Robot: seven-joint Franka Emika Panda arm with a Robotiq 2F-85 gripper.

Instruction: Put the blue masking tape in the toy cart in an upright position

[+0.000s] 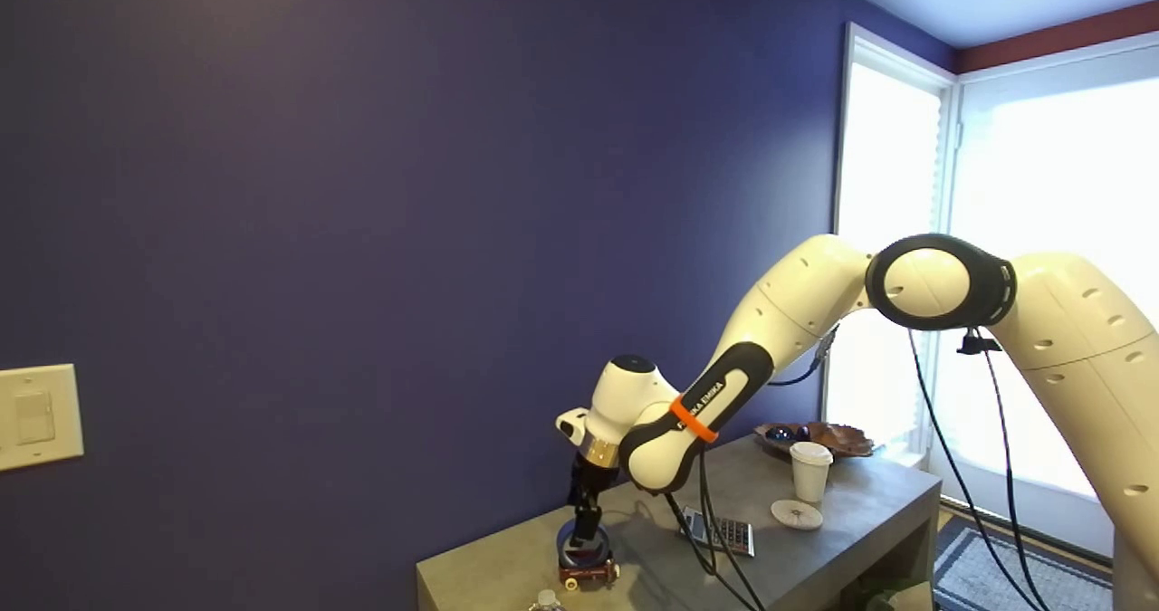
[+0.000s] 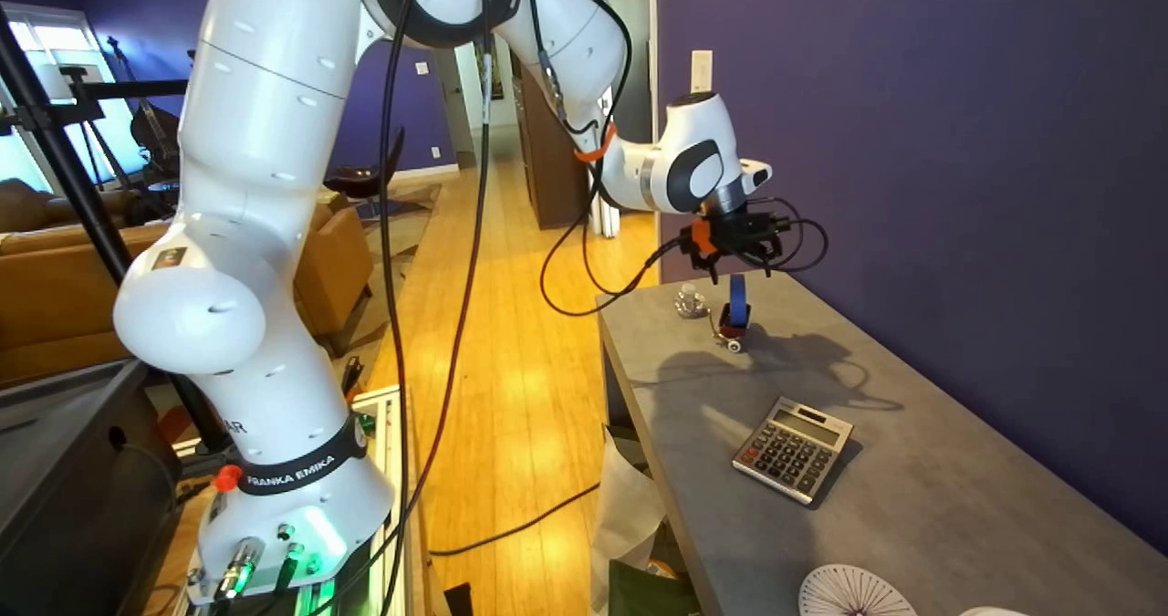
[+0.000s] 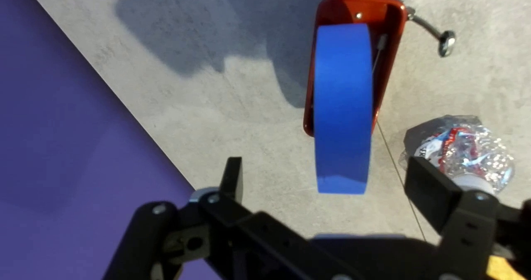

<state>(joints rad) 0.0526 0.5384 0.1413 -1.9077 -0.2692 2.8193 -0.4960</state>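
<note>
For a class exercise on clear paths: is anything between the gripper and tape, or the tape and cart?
Nothing visible: the gripper is open, its jaws either side of the blue masking tape, which already stands upright in the toy cart.

Toy cart (image 3: 382, 72) part-hidden by tape (image 3: 343, 105)

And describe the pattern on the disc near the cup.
Thin dark lines radiate across the white disc, clearest in an exterior view.

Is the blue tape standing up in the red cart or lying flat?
Standing up: in an exterior view the tape looks tall and narrow, rising from the red cart.
</note>
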